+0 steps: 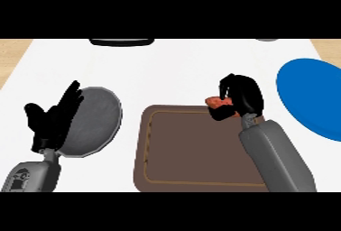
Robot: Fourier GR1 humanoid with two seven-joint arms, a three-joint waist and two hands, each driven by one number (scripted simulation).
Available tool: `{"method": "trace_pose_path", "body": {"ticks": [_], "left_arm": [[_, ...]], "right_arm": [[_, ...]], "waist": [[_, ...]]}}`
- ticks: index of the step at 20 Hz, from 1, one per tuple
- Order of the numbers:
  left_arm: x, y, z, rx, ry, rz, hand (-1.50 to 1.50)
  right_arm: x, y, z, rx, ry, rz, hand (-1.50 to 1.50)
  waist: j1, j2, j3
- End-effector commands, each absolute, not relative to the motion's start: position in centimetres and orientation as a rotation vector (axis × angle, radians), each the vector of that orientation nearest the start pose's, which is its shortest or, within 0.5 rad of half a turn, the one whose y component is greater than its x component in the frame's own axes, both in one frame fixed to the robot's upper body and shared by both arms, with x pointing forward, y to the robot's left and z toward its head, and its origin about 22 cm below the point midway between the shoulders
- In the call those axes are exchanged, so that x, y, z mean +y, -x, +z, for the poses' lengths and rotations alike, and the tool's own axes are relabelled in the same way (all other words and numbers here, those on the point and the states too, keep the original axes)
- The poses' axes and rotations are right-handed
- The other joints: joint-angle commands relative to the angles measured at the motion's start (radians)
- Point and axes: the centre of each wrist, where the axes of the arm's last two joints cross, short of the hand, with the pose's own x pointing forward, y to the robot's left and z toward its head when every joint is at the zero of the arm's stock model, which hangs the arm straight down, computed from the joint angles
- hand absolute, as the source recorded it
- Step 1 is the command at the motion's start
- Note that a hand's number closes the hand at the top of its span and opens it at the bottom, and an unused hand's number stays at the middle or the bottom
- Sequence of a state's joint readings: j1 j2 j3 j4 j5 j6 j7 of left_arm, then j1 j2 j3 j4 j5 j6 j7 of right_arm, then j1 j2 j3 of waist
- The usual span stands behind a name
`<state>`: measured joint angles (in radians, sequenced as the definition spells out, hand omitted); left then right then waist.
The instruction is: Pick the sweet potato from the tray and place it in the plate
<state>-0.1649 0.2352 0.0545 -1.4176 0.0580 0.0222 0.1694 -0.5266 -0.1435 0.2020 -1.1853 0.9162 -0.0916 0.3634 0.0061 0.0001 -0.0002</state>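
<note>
White counter fills the scene, with a band of pale wood at the far left and right corners; on it a brown tray point(200, 180) is set in the middle, a grey plate point(100, 131) lies to its left, and a blue plate point(313, 103) is cut by the right edge. A dark object point(122, 42) is seen at the far edge, too little of it for a name.

The right hand point(243, 97) is held over the far right corner of the tray; its fingers are curled around the sweet potato point(218, 103), so that only a small orange part is shown at the left side of the hand. The long axis of the sweet potato cannot be told, because most of it is hidden by the fingers; whether it is lifted from the tray cannot be told either, though it appears to be raised.

The left hand point(50, 119) is kept open, fingers up, beside the grey plate, at rest.

The pick seems to be done, and the carrying is judged to be the step in hand. The blue plate lies to the right of the holding hand and near to it; the grey plate lies well apart, across the tray. A move to the right is therefore expected to be the shorter one; which plate is meant is not said by the task.
</note>
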Motion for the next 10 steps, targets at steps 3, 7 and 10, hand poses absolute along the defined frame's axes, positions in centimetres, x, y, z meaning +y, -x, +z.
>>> {"method": "trace_pose_path", "body": {"ticks": [3, 7, 10], "left_arm": [[29.3, -27.8, 2.5, -1.396, -0.179, -0.076, 0.00], [29.5, -29.4, 2.1, -1.392, -0.188, -0.087, 0.00], [28.5, -27.3, 1.1, -1.411, -0.155, -0.064, 0.00]], "right_arm": [[-18.5, -35.9, 9.4, -1.508, 1.279, 0.626, 1.50], [-19.6, -36.2, 11.2, -1.478, 1.384, 0.458, 1.50], [-23.9, -36.4, 12.0, -1.449, 1.346, 0.326, 1.50]], "waist": [[-0.010, -0.006, 0.000], [-0.016, 0.000, -0.001], [-0.006, -0.001, 0.000]]}}
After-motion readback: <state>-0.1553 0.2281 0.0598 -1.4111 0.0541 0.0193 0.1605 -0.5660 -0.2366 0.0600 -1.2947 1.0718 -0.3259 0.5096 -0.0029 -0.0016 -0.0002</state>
